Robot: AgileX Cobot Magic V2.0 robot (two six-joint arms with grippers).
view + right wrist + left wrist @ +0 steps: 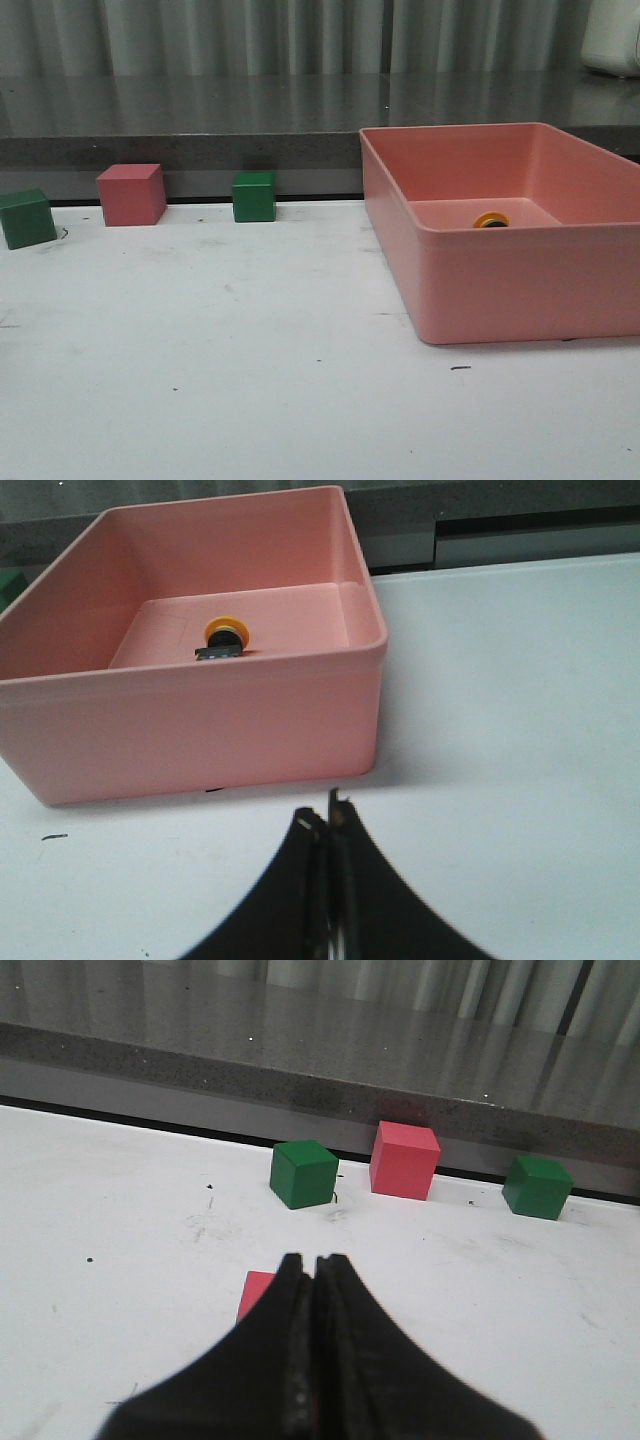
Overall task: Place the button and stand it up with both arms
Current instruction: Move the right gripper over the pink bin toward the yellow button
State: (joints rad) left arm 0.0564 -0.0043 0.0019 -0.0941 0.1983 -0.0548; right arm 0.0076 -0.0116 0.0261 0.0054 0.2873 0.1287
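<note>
The button (224, 640) lies on its side on the floor of the pink bin (200, 720), its yellow cap up against its black body. In the front view the yellow cap and a bit of the black body of the button (491, 219) show over the bin's front wall (530, 285). My right gripper (325, 815) is shut and empty, over the white table just outside the bin's near wall. My left gripper (312, 1260) is shut and empty, over the table short of the cubes. Neither arm shows in the front view.
Two green cubes (27, 217) (254, 196) and a pink cube (131, 194) stand along the table's far edge, below a grey counter (200, 130). The same green cubes (303, 1172) (537, 1186) and pink cube (404, 1159) show in the left wrist view. A flat red piece (256, 1294) lies beside the left fingers.
</note>
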